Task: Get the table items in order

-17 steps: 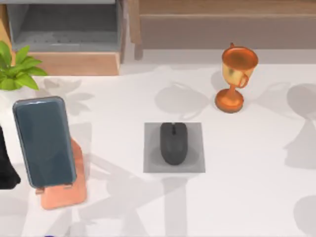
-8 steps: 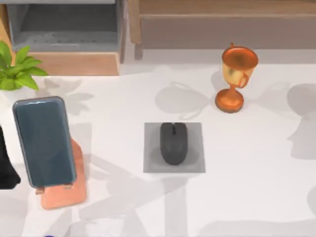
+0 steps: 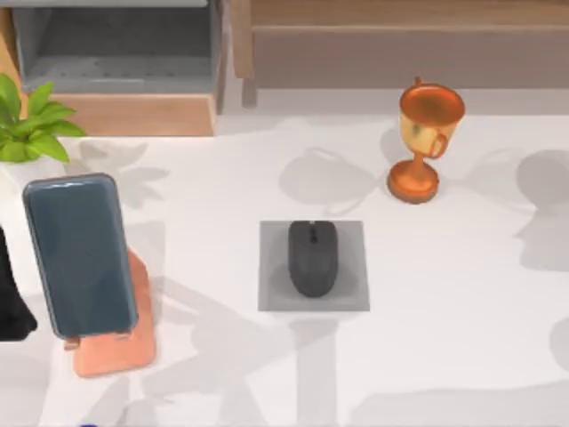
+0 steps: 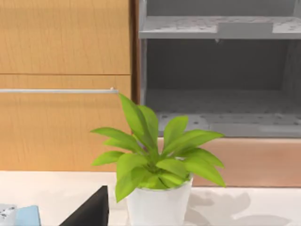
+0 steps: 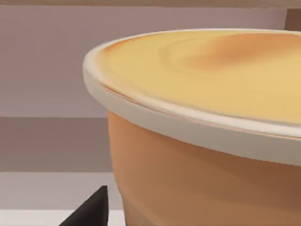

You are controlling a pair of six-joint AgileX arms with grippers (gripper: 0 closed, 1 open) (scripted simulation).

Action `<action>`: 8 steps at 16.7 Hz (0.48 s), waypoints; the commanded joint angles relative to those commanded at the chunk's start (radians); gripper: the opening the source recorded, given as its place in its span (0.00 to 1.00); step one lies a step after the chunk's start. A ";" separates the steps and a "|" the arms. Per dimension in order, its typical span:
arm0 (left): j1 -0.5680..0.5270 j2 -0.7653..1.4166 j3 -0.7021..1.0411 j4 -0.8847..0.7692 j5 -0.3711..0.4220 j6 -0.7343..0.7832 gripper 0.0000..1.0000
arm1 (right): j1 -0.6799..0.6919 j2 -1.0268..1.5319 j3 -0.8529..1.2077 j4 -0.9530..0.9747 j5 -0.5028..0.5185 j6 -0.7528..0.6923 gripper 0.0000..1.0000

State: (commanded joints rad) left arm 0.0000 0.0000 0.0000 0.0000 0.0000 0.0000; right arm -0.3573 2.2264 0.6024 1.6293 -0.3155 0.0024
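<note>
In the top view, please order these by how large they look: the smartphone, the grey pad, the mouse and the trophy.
1. smartphone
2. grey pad, not far behind
3. trophy
4. mouse; the phone tilts toward the camera, so real sizes may differ.

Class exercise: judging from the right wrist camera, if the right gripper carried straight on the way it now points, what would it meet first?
Most likely the trophy cup: its copper-gold bowl looms directly ahead, very close, with a dark finger tip just beside it. Exact depth is unclear, but nothing else lies between.

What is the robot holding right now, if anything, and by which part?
Nothing appears held: the trophy cup, mouse and smartphone rest untouched, with no gripper on them.
</note>
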 joint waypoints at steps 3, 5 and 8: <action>0.000 0.000 0.000 0.000 0.000 0.000 1.00 | 0.012 0.011 0.047 -0.036 0.013 0.000 1.00; 0.000 0.000 0.000 0.000 0.000 0.000 1.00 | 0.012 0.011 0.047 -0.036 0.013 0.000 1.00; 0.000 0.000 0.000 0.000 0.000 0.000 1.00 | 0.012 0.011 0.047 -0.036 0.013 0.000 0.85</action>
State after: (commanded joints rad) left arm 0.0000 0.0000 0.0000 0.0000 0.0000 0.0000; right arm -0.3449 2.2377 0.6496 1.5933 -0.3029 0.0022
